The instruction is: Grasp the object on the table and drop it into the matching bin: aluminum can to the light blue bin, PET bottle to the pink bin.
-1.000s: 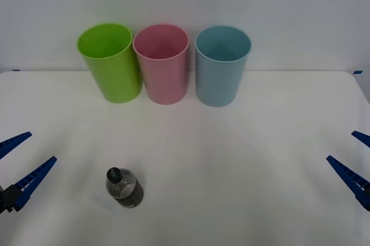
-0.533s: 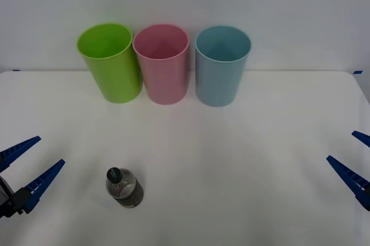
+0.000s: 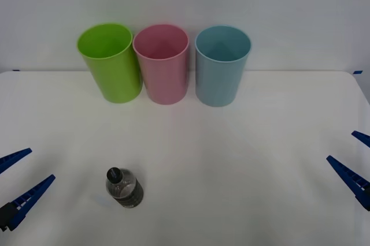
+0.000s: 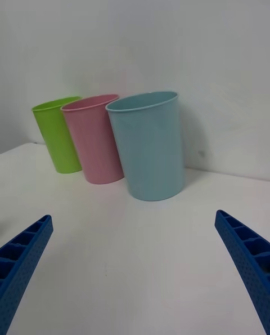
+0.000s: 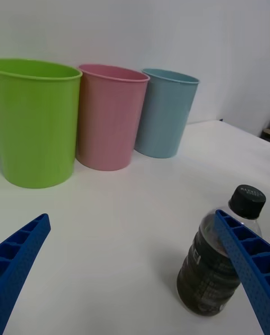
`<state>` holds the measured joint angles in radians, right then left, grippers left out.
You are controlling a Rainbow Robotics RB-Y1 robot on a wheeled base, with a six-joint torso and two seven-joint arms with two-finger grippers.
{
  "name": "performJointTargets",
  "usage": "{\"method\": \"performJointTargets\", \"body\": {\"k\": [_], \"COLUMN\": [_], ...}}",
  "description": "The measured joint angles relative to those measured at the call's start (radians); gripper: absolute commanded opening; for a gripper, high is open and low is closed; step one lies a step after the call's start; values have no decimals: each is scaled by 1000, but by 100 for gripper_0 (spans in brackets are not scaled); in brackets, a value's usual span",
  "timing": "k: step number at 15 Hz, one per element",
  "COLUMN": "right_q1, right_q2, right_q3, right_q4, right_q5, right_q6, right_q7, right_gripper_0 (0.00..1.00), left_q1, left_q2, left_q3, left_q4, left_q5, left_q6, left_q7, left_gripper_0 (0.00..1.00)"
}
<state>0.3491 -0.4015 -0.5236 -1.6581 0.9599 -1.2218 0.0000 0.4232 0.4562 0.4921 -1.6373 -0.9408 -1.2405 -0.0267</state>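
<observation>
The PET bottle (image 3: pixel 123 187), small and clear with a black cap and dark label, stands upright on the white table (image 3: pixel 243 159) at the near left. My left gripper (image 3: pixel 41 163) is open just left of it, at the table's left edge. In the left wrist view the bottle (image 5: pixel 203 272) stands close, partly behind one of the fingers (image 5: pixel 247 262), with the left gripper (image 5: pixel 132 217) open beside it, not around it. The pink bin (image 3: pixel 161 64) and the light blue bin (image 3: pixel 222 65) stand at the back. My right gripper (image 3: pixel 341 145) is open and holds nothing at the right edge.
A lime green bin (image 3: pixel 110 61) stands left of the pink one, the three in a close row against the far wall. The right wrist view shows the light blue bin (image 4: pixel 149 146) nearest, then the pink bin (image 4: pixel 95 141) and the green bin (image 4: pixel 56 135). Bare tabletop lies between bottle and bins.
My left gripper first edged right toward the bottle, then shifted back and nearer the front edge, still open. The bottle and the right arm have not moved.
</observation>
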Motion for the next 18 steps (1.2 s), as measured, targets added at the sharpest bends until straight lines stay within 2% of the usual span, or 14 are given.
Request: {"method": "performJointTargets", "body": {"k": [8, 14, 18], "right_q1": [0, 0, 0], "right_q2": [0, 0, 0], "right_q3": [0, 0, 0], "right_q4": [0, 0, 0], "right_q5": [0, 0, 0], "right_q6": [0, 0, 0], "right_q7": [0, 0, 0], "right_gripper_0": [100, 100, 100], "left_q1": [106, 154, 141], "left_q2": [44, 55, 55], "left_q3": [4, -23, -81], "left_q4": [0, 3, 59], "left_q5": [1, -40, -46], "left_q6": [-80, -129, -129], "left_q7": [-63, -182, -253], "left_gripper_0": [100, 100, 100]}}
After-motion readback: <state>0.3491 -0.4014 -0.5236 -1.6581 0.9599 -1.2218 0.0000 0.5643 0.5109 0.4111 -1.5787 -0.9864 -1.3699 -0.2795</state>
